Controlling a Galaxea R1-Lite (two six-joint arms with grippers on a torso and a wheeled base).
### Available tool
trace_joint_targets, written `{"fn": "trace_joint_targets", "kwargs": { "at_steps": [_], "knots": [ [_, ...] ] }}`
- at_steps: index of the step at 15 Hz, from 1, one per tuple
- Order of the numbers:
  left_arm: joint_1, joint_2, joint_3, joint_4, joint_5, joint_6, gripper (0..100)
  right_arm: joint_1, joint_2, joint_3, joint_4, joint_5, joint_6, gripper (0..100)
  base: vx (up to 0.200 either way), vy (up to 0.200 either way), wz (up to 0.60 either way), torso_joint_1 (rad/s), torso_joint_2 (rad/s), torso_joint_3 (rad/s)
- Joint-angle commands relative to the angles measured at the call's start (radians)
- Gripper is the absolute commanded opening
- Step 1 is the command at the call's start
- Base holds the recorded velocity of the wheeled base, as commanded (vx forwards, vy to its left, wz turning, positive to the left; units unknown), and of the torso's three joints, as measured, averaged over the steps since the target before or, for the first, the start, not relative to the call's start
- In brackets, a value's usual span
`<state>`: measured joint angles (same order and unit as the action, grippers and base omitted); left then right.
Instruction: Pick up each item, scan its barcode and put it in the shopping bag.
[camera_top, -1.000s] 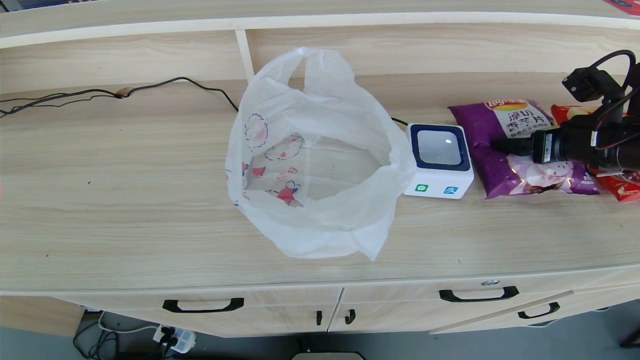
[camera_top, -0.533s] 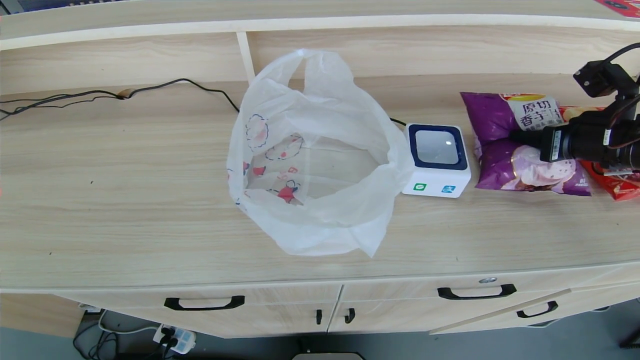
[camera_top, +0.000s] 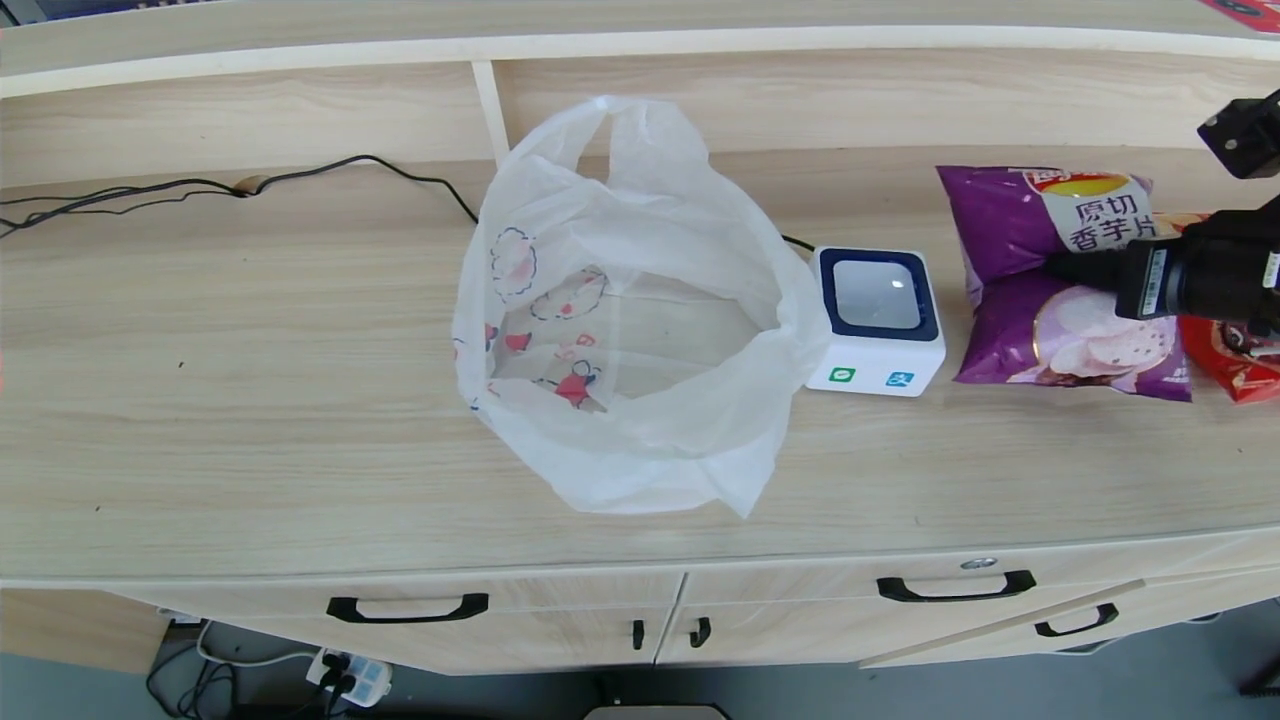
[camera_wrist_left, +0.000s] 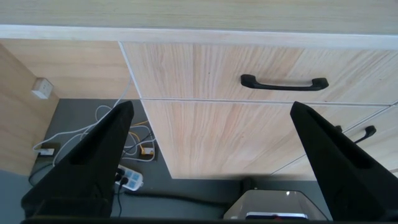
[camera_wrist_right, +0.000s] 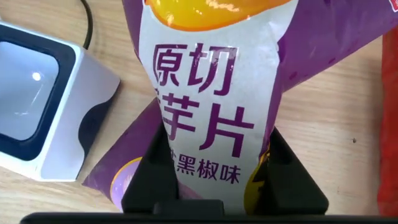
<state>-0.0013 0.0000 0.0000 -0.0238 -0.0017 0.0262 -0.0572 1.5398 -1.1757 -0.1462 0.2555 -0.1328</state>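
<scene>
My right gripper (camera_top: 1062, 270) is shut on the middle of a purple chip bag (camera_top: 1010, 225), which rests tilted on the counter just right of the white barcode scanner (camera_top: 878, 320). In the right wrist view the dark fingers (camera_wrist_right: 158, 171) pinch the purple chip bag (camera_wrist_right: 205, 93) from both sides, with the scanner (camera_wrist_right: 37, 106) beside it. The white plastic shopping bag (camera_top: 630, 300) stands open at the counter's middle, left of the scanner. My left gripper (camera_wrist_left: 214, 155) is open and holds nothing, down in front of the drawers.
A red chip bag (camera_top: 1235, 372) lies on the wooden counter (camera_top: 250, 420) behind my right arm, at the far right. A black cable (camera_top: 300, 175) runs along the back to the scanner. Drawers with black handles (camera_wrist_left: 284, 83) sit under the counter.
My right gripper has closed on the purple chip bag and drawn it slightly to the right, away from the scanner; the bag now stands more upright.
</scene>
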Motion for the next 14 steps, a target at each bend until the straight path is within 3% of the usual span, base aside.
{"fn": "trace_joint_targets", "kwargs": {
  "at_steps": [1,7,8,11,14],
  "knots": [
    [0.000,0.002,0.000,-0.001,0.000,0.000,100,-0.001,-0.086,0.038,-0.009,-0.001,0.012,0,0.000,0.000,0.00,0.000,0.00,0.000],
    [0.000,0.002,0.000,-0.001,0.000,0.000,100,0.023,-0.288,0.200,-0.004,0.004,0.113,0,0.000,0.000,0.00,0.000,0.00,0.000],
    [0.000,0.002,0.000,-0.001,0.000,0.000,100,0.074,-0.349,0.234,-0.006,0.004,0.214,0,0.000,0.000,0.00,0.000,0.00,0.000],
    [0.000,0.002,0.000,-0.001,0.000,0.000,100,0.369,-0.517,0.292,-0.004,-0.002,0.561,0,0.000,0.000,0.00,0.000,0.00,0.000],
    [0.000,0.002,0.000,-0.001,0.000,0.000,100,0.544,-0.580,0.464,-0.095,0.001,0.682,0,0.000,0.000,0.00,0.000,0.00,0.000]
  ]
}}
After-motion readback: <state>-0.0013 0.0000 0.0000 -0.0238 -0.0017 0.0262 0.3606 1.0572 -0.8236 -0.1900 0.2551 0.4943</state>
